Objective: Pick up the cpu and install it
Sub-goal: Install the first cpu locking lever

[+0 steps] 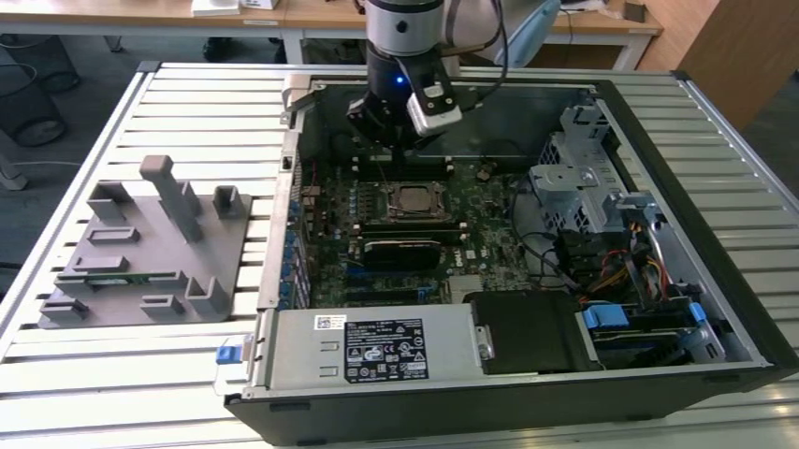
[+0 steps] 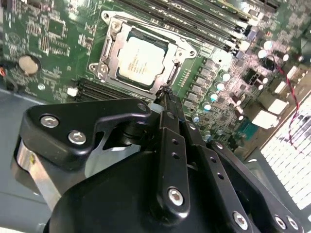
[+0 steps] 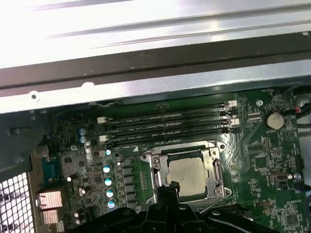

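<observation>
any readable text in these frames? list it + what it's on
None can be read.
White and black labels on the grey power supply in the exterior view: print too small.
Top of the cpu, seated in its socket, in both wrist views: faint markings, blurred.
Motherboard silkscreen in both wrist views: too small to tell.
Gripper above the socket: no print visible.

Silver-grey arm with a black wrist section, lit by a small blue light. White-and-grey camera box clamped at the side, black cable looping above. Black gripper of matte linkage bars, studded with silver hex-socket screws.
</observation>
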